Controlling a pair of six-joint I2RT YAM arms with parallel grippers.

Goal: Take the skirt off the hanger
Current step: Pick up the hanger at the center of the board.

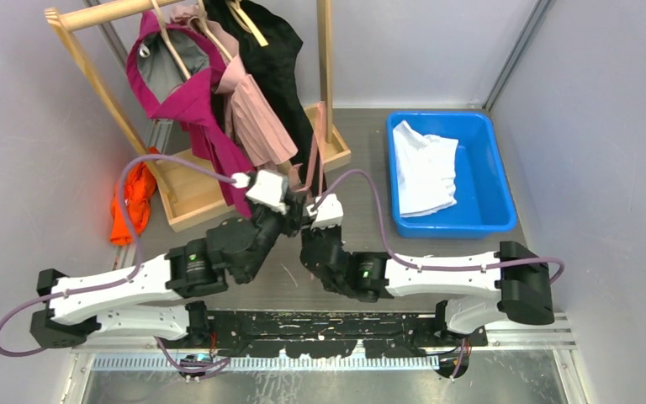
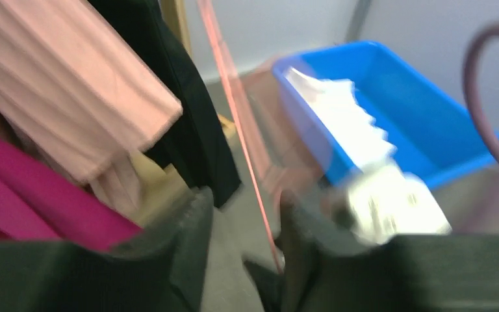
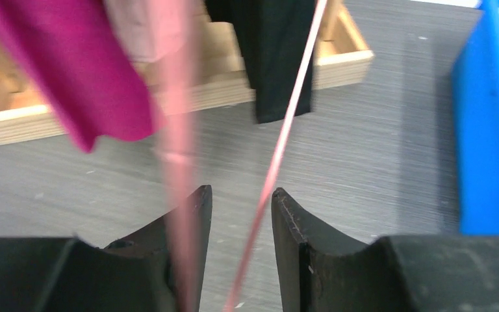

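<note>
- While the pink pleated skirt [image 1: 256, 126] hangs on the wooden rack [image 1: 92, 76] at the far left corner of the counter [image 1: 437, 252], between a magenta garment [image 1: 202, 109] and a black garment [image 1: 282, 59], a thin pink strap [image 3: 286, 130] trails down in front.
- Left end effector [image 2: 243, 201]: released, fingers narrowly parted around the strap.
- Right end effector [image 3: 242, 195]: released too, with the strap running through its gap.
</note>
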